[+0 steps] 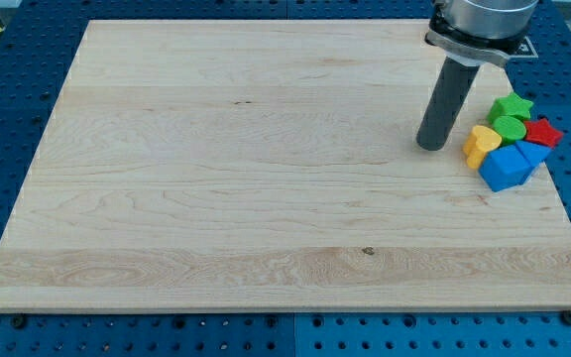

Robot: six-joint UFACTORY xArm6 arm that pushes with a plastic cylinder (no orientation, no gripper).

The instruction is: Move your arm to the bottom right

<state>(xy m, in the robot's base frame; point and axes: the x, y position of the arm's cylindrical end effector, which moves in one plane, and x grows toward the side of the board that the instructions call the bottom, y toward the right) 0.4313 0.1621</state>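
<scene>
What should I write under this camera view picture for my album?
My tip rests on the wooden board, just left of a cluster of coloured blocks at the view's right.

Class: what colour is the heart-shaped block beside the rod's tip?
Yellow: the yellow heart-shaped block shows best in the camera view.
</scene>
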